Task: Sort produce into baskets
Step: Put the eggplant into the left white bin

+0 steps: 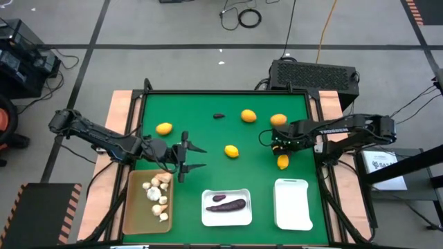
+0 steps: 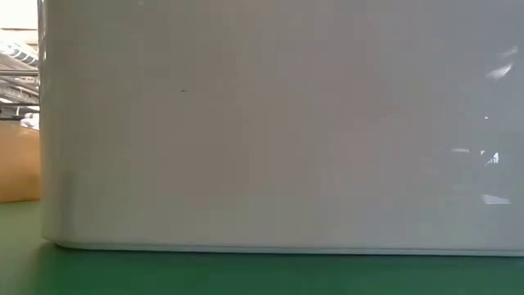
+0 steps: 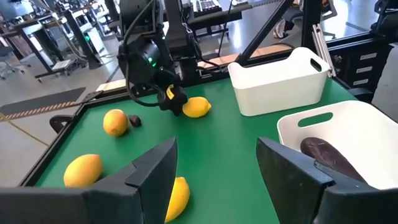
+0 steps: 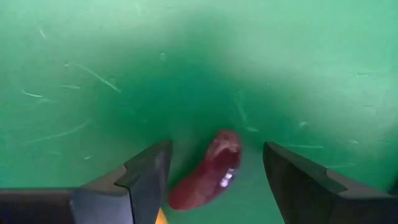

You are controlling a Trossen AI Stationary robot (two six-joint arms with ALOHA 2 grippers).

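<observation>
The left end effector (image 1: 188, 158) hangs over the green table (image 1: 208, 131) just beyond the tan basket (image 1: 136, 207), fingers spread with nothing between them. The right end effector (image 1: 275, 144) is low over the table toward the right edge, also spread, and its wrist view shows a dark purple piece (image 4: 208, 169) lying on the mat between the fingers, not pinched.

The tan basket at the near left corner holds the white bulbs (image 1: 158, 194). The middle white basket (image 1: 226, 220) holds two purple pieces (image 1: 227, 203). The right white basket (image 1: 293, 205) sits at the near right.

Loose on the table: five citrus (image 1: 282, 162) (orange and yellow), at the left (image 1: 164, 128), centre (image 1: 232, 151), far middle (image 1: 248, 115), far right (image 1: 278, 120) and beside the right end effector. Another small purple piece (image 1: 219, 115) lies near the far edge.
</observation>
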